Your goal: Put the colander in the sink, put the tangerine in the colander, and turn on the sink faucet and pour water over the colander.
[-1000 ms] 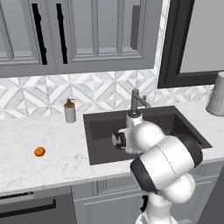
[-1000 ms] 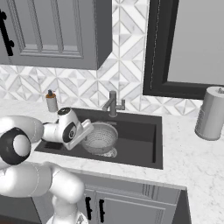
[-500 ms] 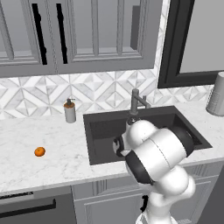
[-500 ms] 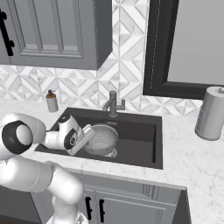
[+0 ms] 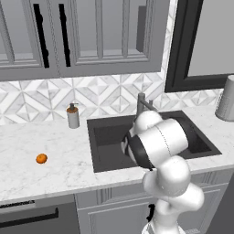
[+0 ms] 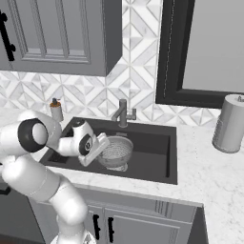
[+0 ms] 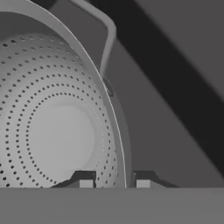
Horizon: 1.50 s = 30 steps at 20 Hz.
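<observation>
Colander [image 6: 116, 151] — sitting in the sink [image 6: 152, 167]; my pincer [image 7: 111, 181] is straddling its rim, fingers parted, not clamping. Risk — lifting off could be snagging and tipping it.

No text, label, brand, number or sign can be read on anything in these views.

Colander [image 6: 116, 151] sits near the sink's [image 6: 157, 164] middle, fingers [image 7: 85, 179] straddling its rim, basin floor free toward 3 o'clock, faucet [image 6: 122, 113] standing at 12, open bench [image 5: 27, 178] around the tangerine [image 5: 41, 158]
</observation>
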{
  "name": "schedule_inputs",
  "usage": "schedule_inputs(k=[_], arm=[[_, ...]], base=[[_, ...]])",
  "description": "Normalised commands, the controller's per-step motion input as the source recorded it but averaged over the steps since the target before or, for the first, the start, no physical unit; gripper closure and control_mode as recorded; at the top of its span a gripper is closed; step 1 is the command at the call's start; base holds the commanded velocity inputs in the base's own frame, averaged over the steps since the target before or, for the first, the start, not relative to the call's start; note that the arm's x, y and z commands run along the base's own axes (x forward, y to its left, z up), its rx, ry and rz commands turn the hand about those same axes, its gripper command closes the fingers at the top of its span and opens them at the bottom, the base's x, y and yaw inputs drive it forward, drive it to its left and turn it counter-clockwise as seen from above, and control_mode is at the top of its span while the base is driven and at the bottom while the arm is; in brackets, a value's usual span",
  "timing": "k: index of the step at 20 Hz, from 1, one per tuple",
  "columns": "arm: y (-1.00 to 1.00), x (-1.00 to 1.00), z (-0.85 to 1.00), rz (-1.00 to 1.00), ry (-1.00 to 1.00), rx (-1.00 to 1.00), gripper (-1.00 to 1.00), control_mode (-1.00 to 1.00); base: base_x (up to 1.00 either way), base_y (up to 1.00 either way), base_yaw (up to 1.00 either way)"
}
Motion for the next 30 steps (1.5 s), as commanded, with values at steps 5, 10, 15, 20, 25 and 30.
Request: schedule_inputs(k=[5,10,15,20,25,30], arm=[[0.31,0.05,-0.29,-0.29,0.0,0.0,1.0,-1.0],[0.39,0.0,-0.36,-0.28,-0.01,0.0,1.0,-1.0],[0.48,0.1,-0.53,-0.27,-0.07,0.0,1.0,-1.0],[0.53,0.14,-0.74,-0.27,-0.07,0.0,1.0,-1.0],[0.51,0.11,-0.66,-0.26,-0.05,0.0,1.0,-1.0],[0.5,0.1,-0.47,-0.26,-0.09,0.0,-1.0,-1.0]], base=[[0.0,0.0,0.0],[0.0,0.0,0.0],[0.0,0.0,0.0],[0.0,0.0,0.0],[0.0,0.0,0.0],[0.0,0.0,0.0]])
